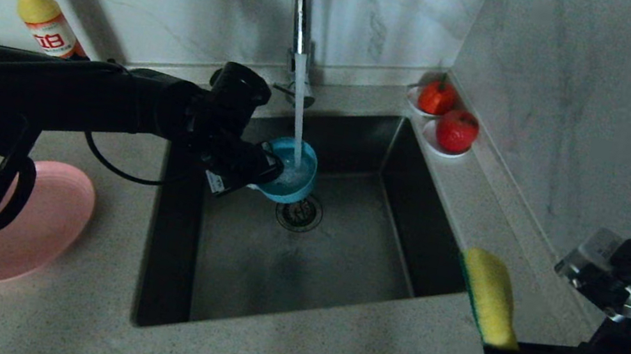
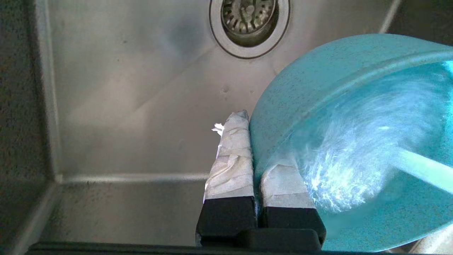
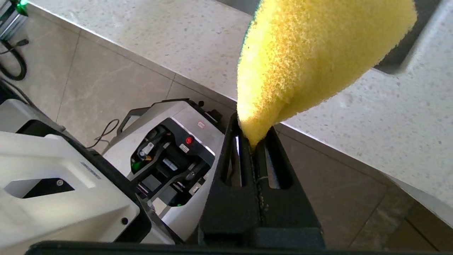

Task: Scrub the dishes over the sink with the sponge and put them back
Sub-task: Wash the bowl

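Observation:
Water from the chrome tap (image 1: 300,12) runs into the teal bowl (image 1: 297,175), which hangs tilted over the sink (image 1: 337,272) just above the drain (image 1: 299,213). My left gripper (image 1: 265,168) is shut on the bowl's rim. In the left wrist view one taped finger lies outside the bowl (image 2: 318,81) and one inside, so the left gripper (image 2: 256,148) pinches the wall. The pink plate (image 1: 45,220) lies on the counter left of the sink, partly hidden by my left arm. My right gripper (image 1: 495,351) holds the yellow sponge (image 1: 490,297) upright at the sink's front right corner, shut on the sponge (image 3: 308,53) at the right gripper (image 3: 253,136).
A yellow-capped detergent bottle (image 1: 47,23) stands at the back left against the wall. Two white saucers with red fruit (image 1: 457,130) sit in the back right corner. A marble wall runs close along the right side of the counter.

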{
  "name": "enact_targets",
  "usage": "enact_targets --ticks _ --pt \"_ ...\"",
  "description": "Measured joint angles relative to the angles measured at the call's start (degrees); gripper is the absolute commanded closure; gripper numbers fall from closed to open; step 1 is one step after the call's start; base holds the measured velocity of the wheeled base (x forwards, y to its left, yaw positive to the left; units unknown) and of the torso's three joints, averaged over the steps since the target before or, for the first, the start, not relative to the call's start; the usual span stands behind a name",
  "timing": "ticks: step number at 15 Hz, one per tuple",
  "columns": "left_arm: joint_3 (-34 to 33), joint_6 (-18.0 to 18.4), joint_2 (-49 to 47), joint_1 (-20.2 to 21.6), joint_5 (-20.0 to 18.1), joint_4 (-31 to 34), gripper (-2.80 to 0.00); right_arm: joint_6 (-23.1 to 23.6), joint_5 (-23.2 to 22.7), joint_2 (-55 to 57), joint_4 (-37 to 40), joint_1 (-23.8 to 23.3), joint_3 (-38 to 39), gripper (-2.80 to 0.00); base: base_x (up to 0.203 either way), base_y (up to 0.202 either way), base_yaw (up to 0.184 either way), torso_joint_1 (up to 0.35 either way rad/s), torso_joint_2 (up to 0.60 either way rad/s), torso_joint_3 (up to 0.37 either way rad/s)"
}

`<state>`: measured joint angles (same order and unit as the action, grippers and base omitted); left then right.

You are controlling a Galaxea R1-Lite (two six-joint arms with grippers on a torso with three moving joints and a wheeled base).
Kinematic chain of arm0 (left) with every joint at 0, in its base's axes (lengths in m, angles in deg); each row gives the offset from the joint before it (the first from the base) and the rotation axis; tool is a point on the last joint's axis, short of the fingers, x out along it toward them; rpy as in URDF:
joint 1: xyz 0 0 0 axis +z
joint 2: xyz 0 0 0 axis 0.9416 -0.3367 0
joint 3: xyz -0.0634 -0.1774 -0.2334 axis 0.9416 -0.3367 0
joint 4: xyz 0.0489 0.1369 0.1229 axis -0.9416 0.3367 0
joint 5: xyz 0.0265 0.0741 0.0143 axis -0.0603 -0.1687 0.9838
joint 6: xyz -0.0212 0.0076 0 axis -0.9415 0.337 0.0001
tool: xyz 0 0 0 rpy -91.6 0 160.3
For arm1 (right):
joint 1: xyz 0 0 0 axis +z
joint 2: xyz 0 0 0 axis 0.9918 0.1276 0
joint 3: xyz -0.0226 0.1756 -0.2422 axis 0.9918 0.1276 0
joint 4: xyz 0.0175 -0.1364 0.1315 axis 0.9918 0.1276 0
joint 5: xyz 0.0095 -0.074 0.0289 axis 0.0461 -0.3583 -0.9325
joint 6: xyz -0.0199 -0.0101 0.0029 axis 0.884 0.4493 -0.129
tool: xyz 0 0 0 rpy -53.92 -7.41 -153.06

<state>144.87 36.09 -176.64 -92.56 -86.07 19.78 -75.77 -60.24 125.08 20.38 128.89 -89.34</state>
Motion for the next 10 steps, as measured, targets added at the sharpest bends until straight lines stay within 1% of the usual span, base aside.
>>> enact_targets --ticks 2,4,5,7,8,10 --pt "-0.36 -0.15 0.17 -0.06 0.07 0.47 0.0 -0.03 -0.07 -0.07 0.05 -0.38 0.28 0.0 0.0 0.0 0.0 0.0 0.0 0.0" --pt "-1.3 0.14 0.99 -0.09 0.13 2.46 0.0 0.0 -0.02 -0.07 -0.02 -0.52 0.37 0.0 0.0 0.0 0.0 0.0 0.0 0.0" --pt "-2.11 0.68 1.8 -0.09 0.18 4.17 0.0 0.02 0.0 -0.05 -0.04 -0.63 0.37 0.0 0.0 0.0 0.0 0.0 0.0 0.0" --pt "-5.36 3.53 4.01 -0.09 0.85 6.31 0.0 0.02 -0.07 0.15 -0.15 -1.57 0.37 0.0 0.0 0.0 0.0 0.0 0.0 0.0" --pt "-7.8 5.35 5.32 -0.09 2.14 6.53 0.0 0.05 -0.11 0.28 -0.15 -2.09 0.37 0.0 0.0 0.0 0.0 0.0 0.0 0.0" --pt "-12.47 8.98 8.46 -0.02 7.1 6.63 0.0 0.05 -0.55 0.45 -0.15 -2.43 0.22 0.0 0.0 0.0 0.0 0.0 0.0 0.0"
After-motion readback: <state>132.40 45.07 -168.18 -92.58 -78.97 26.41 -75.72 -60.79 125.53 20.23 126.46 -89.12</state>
